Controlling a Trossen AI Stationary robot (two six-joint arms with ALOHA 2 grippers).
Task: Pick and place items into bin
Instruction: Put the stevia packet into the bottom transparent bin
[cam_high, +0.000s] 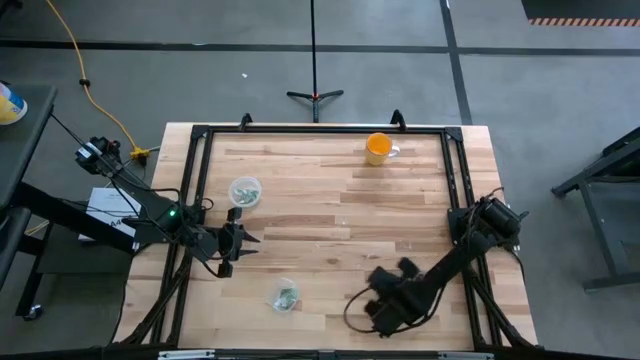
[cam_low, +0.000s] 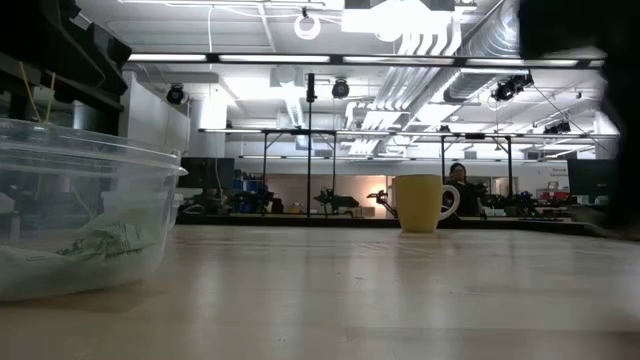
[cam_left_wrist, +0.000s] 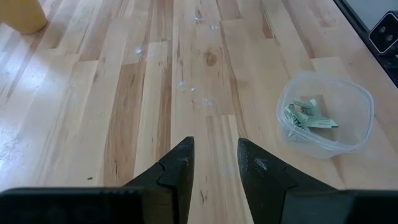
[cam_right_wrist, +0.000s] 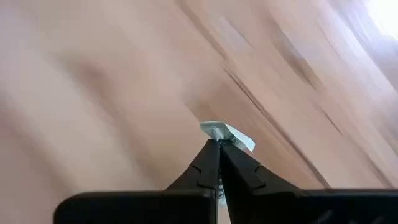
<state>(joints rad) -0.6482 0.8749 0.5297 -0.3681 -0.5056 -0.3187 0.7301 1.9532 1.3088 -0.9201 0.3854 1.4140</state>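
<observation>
My right gripper (cam_right_wrist: 219, 144) is shut on one tiny silvery grey-green item (cam_right_wrist: 229, 132). In the high view it (cam_high: 374, 298) is over the table's near right part. A clear bin (cam_high: 285, 295) near the front edge holds several such items (cam_left_wrist: 309, 116); it also shows in the low view (cam_low: 80, 215). A second clear bin (cam_high: 245, 191) with items stands at the far left. My left gripper (cam_left_wrist: 214, 163) is open and empty, well above the table between the two bins (cam_high: 240, 240). My right gripper pinches the small item by one edge (cam_right_wrist: 219, 138) between its two fingertips. The rest of the piece sticks out beyond the tips. Whether it is clear of the table, I cannot tell.
An orange mug (cam_high: 378, 148) stands near the far edge, right of centre; it also shows in the low view (cam_low: 420, 203). A black frame (cam_high: 320, 130) runs round the table's edges. Bare wood lies between the bins and the mug.
</observation>
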